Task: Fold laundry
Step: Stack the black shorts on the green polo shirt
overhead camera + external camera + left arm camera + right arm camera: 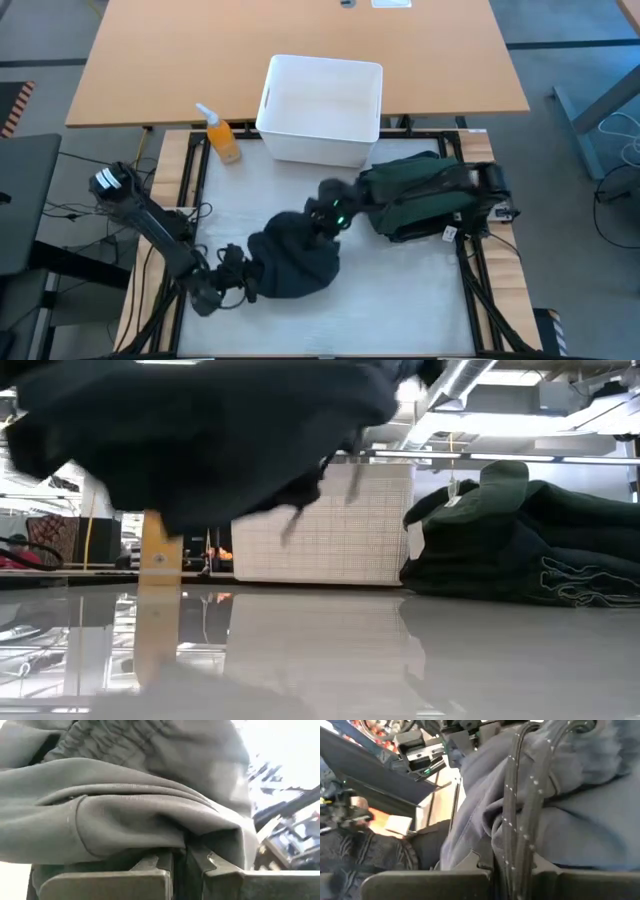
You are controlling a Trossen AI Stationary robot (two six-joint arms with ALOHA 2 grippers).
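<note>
Between both arms' fingers [165, 870]: black garment [292, 258].

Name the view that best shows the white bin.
High view: the white bin shows whole from above, rim and inside, beyond the black garment. The low view shows only part of one wall behind hanging cloth. Neither wrist view shows it.
</note>
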